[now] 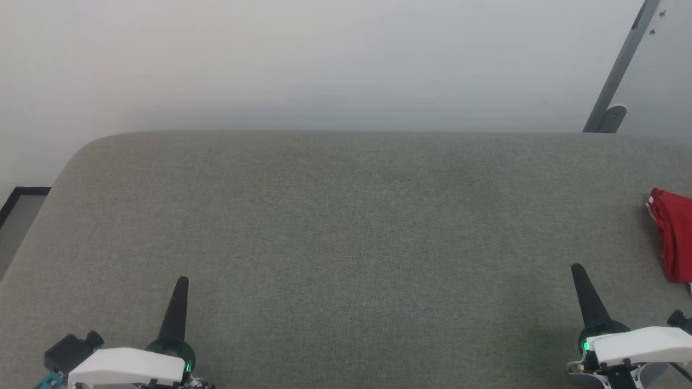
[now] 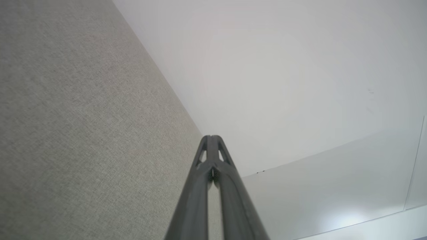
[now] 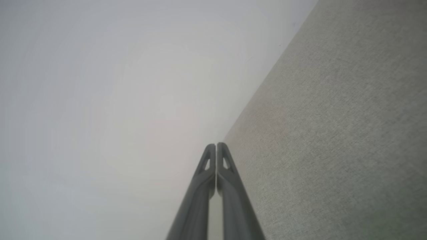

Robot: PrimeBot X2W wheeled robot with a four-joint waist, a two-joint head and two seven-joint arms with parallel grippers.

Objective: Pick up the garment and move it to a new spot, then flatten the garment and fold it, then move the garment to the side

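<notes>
grey woven fabric covers the wide counter (image 1: 346,216), which backs onto a pale wall (image 1: 324,65). the garment (image 1: 676,237), a red bunch with a little white striped trim, lies at the counter's right edge, cut off by the border of the head view. the left pincer (image 1: 182,282) points forward at the near left, and the right pincer (image 1: 577,268) at the near right, close to the garment but apart from it. both pincers are fully closed, fingers pressed together, holding nothing.
</notes>
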